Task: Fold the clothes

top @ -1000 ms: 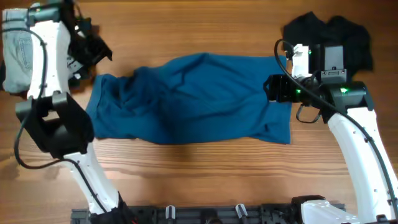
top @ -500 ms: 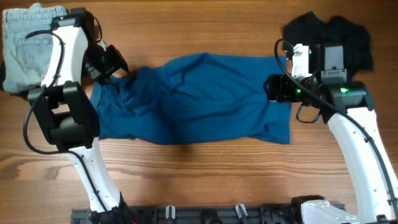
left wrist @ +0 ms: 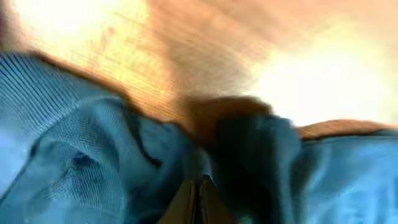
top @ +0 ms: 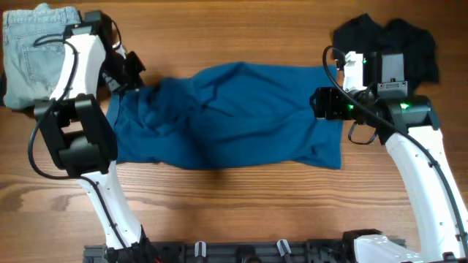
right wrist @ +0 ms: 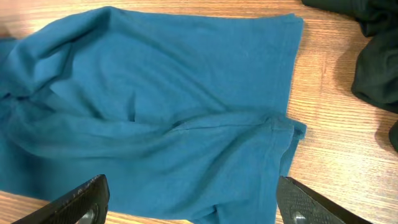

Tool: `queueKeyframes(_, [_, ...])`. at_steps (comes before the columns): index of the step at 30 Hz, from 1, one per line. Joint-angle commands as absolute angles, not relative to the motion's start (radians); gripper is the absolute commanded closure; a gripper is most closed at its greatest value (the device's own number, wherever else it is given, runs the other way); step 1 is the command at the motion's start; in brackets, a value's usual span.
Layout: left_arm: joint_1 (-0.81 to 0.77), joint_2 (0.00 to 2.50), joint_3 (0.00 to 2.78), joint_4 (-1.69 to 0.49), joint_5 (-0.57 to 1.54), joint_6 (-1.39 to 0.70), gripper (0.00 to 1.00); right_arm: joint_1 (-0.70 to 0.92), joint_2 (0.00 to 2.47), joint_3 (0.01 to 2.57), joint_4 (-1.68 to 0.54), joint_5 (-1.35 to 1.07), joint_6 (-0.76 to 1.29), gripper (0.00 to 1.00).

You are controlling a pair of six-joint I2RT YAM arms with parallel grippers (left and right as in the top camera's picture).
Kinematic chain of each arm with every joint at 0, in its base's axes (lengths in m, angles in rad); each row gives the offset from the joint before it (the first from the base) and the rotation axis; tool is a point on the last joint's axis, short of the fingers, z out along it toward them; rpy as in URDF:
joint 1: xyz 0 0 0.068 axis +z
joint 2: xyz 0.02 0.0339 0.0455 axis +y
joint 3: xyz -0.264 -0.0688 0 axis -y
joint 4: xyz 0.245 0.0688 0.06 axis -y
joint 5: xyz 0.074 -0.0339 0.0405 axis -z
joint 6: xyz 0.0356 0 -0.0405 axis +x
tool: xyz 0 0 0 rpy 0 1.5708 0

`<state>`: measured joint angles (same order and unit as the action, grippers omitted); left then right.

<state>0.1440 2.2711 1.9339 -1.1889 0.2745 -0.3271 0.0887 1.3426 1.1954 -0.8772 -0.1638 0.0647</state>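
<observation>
**Item: blue T-shirt** (top: 227, 117). It lies spread along the middle of the wooden table (top: 241, 212), long side running left to right. The left end is rumpled into ridges and the right end lies flatter.

**Handling, by my estimate.** Light, limp knit with no stiffness. It should drape and drag rather than slide cleanly, and the layers may cling together. It is not fragile. A shallow pinch could take one layer only or slip off.

**Where I would hold it.** At the corners and hems, where the stitched edge gives the pads something thicker to bite. The right hem (right wrist: 291, 87) lies straight and exposed. The near right corner is curled over itself.

**My left gripper** (top: 134, 73). It sits at the far left corner of the shirt, down on the bunched fabric. The wrist view is blurred. The tips look close together with cloth crowding them, but I cannot tell whether fabric is actually pinched.

**My right gripper** (top: 319, 104). It hangs over the right edge of the shirt, about midway between the far and near corners. The fingers are spread wide and hold nothing, with the right end of the shirt below and between them.

**Other stock.** Folded jeans (top: 29, 44) at the far left and a black garment (top: 409, 36) at the far right, both clear of the shirt.
</observation>
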Motion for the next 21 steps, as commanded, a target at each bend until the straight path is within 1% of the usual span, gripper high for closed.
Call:
queueKeyframes(1, [0.148, 2.254, 2.104, -1.195, 0.268, -0.313, 0.96, 0.091, 1.352, 1.216, -0.875, -0.177, 0.052, 0.14])
queueKeyframes(6, [0.142, 2.159, 2.284, -1.196, 0.268, -0.291, 0.96, 0.091, 1.352, 1.216, -0.875, -0.177, 0.052, 0.13])
queueKeyframes(9, [0.116, 2.096, 2.294, -1.205, 0.268, -0.247, 0.96, 0.091, 1.352, 1.216, -0.874, -0.178, 0.052, 0.13])
queueKeyframes(13, [0.032, 2.031, 2.294, -1.248, 0.268, -0.144, 0.96, 0.091, 1.352, 1.215, -0.872, -0.178, 0.051, 0.13])
queueKeyframes(15, [-0.035, 2.008, 2.294, -1.291, 0.258, -0.076, 0.96, 0.091, 1.352, 1.215, -0.874, -0.178, 0.052, 0.13])
queueKeyframes(19, [-0.144, 2.012, 2.291, -1.467, 0.025, -0.056, 0.96, 0.091, 1.352, 1.216, -0.875, -0.178, 0.052, 0.13])
queueKeyframes(21, [-0.163, 2.026, 2.286, -1.546, -0.052, -0.067, 0.96, 0.091, 1.352, 1.216, -0.875, -0.177, 0.051, 0.13])
